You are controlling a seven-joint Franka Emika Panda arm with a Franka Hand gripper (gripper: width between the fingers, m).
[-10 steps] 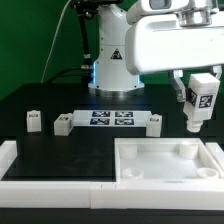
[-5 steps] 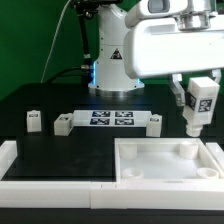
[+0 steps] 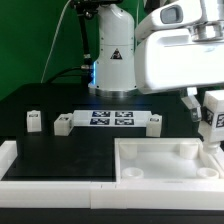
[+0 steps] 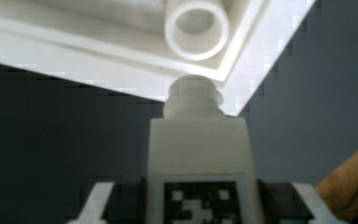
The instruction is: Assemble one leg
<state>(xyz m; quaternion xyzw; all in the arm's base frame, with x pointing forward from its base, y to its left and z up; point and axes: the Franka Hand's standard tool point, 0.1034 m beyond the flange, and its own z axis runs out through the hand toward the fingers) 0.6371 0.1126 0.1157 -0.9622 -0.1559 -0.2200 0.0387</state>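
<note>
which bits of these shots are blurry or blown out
Wrist view: soft all over; the leg and its tag sit close to the lens and look smeared, and the white panel is glaringly bright. Exterior view: sharper, with even light on the dark table, but the arm's white housing is washed out with little surface detail.

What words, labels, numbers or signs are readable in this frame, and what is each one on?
No words or numbers are legible in either view.
Triangle sign on the robot base: symbol too small to read.
Square tags on the marker board and the held leg: black-and-white patterns, no lettering.
</note>
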